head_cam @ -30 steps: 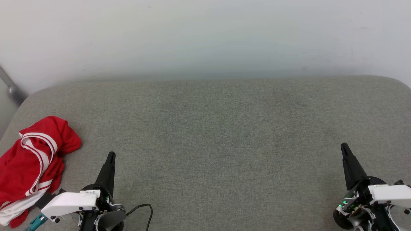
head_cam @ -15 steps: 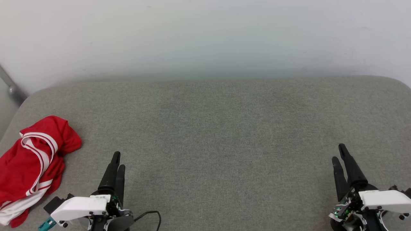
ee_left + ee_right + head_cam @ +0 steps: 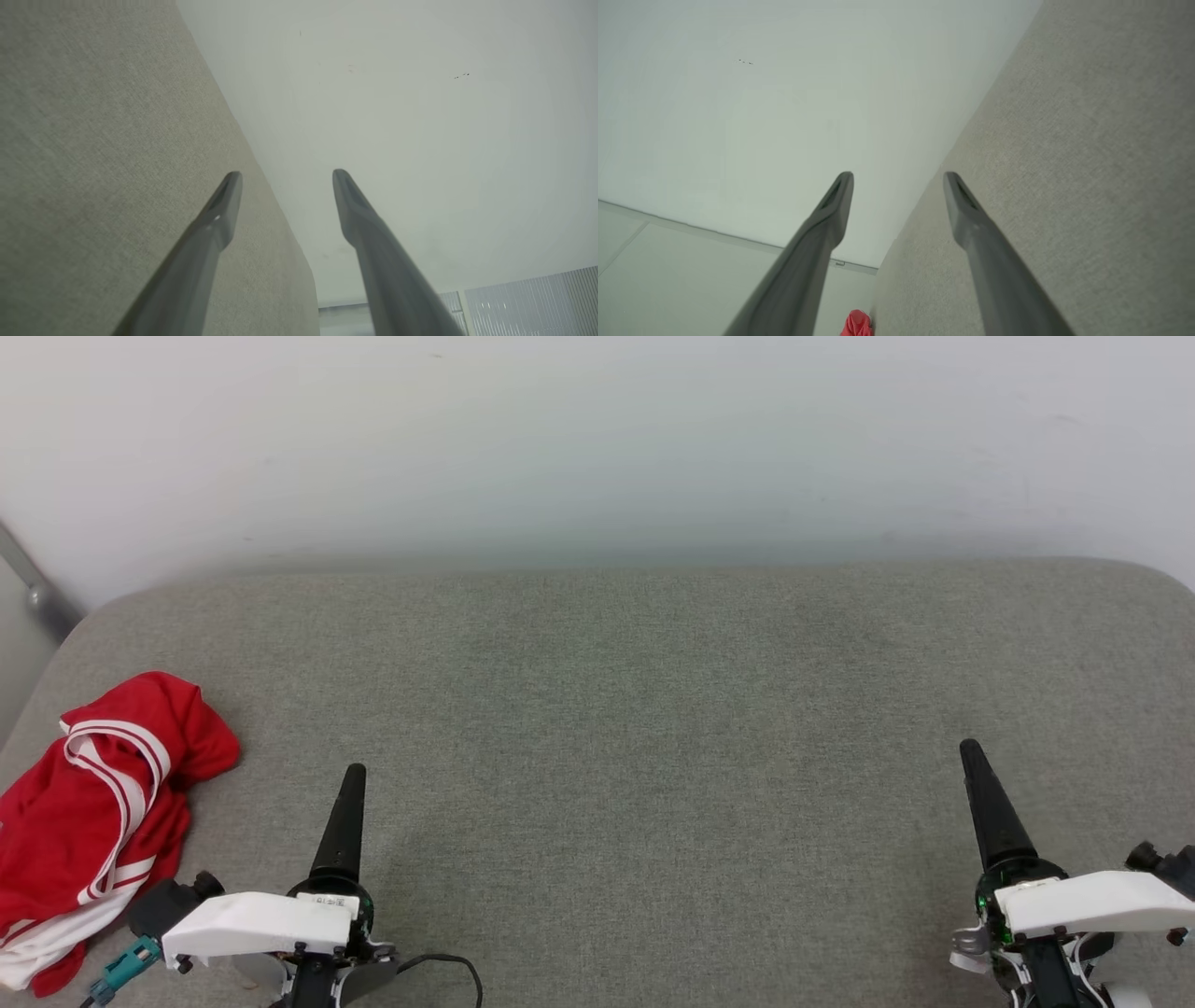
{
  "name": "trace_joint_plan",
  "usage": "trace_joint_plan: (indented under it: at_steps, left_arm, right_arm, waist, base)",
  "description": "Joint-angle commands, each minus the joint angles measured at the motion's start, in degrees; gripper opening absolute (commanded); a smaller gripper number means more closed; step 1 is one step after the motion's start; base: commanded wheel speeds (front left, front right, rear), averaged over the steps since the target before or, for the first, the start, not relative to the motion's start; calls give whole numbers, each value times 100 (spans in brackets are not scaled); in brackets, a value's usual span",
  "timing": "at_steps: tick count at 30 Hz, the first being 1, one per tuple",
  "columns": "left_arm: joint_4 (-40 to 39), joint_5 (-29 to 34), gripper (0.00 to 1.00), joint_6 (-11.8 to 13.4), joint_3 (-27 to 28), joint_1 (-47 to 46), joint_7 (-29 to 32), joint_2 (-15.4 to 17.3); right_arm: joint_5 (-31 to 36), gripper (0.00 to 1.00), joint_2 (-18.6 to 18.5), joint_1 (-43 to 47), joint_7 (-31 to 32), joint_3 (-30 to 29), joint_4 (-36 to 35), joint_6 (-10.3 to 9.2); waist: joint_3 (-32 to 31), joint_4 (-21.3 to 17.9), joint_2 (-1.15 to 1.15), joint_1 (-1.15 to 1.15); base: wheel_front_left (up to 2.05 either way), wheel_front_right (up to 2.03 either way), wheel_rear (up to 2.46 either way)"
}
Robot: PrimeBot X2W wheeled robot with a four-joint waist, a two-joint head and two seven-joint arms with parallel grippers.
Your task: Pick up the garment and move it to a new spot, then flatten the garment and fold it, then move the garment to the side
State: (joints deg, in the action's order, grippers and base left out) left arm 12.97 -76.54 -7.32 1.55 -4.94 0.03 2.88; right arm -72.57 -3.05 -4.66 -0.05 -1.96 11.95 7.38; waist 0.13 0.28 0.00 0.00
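**Q:** Which step is in hand?
**A:** Step one, pick-up, not yet begun. The crumpled bright red soft-fabric T-shirt point(image 3: 93, 812) with white striped trim lies at the left edge of the grey woven padded surface point(image 3: 653, 709), near the left gripper point(image 3: 353, 773) and untouched. The right gripper point(image 3: 971, 751) hovers well apart, at the far right

**Q:** Finger state, and the next move?
**A:** The wrist views show both pairs spread, grasping nothing. Judgement: swing the left gripper leftward over the heap, descend, and pinch a raised fold

**Q:** Limits of view?
**A:** The frame cuts off the shirt's left side, and its sleeves and hem cannot be sorted out. In the head view each gripper reads as one finger, edge-on
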Motion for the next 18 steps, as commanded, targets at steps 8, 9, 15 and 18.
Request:
trace_joint_plan:
  at_steps: [8, 9, 15, 18]
  left_arm:
    - [-163, 1248, 100, -9, -94, -143, -216, 20]
    - [-162, 1394, 100, -9, -104, -141, -240, 19]
    - [-154, 2175, 100, 44, -181, -133, -360, 18]
    - [-144, 2528, 100, 84, -213, -153, -417, 17]
  right_arm:
    - [1455, 100, -28, -159, -212, 146, -111, 6]
    - [1617, 100, -27, -160, -233, 159, -106, 6]
    - [2449, 100, -19, -179, -330, 182, -86, 7]
    - [2813, 100, -15, -201, -356, 174, -80, 7]
  waist:
    - [-13, -11, 0, 0]
    - [-15, -12, 0, 0]
    - [-21, -13, 0, 0]
    - [-16, -15, 0, 0]
  base:
    - [0, 0, 0]
    - [0, 0, 0]
    - [0, 0, 0]
    - [0, 0, 0]
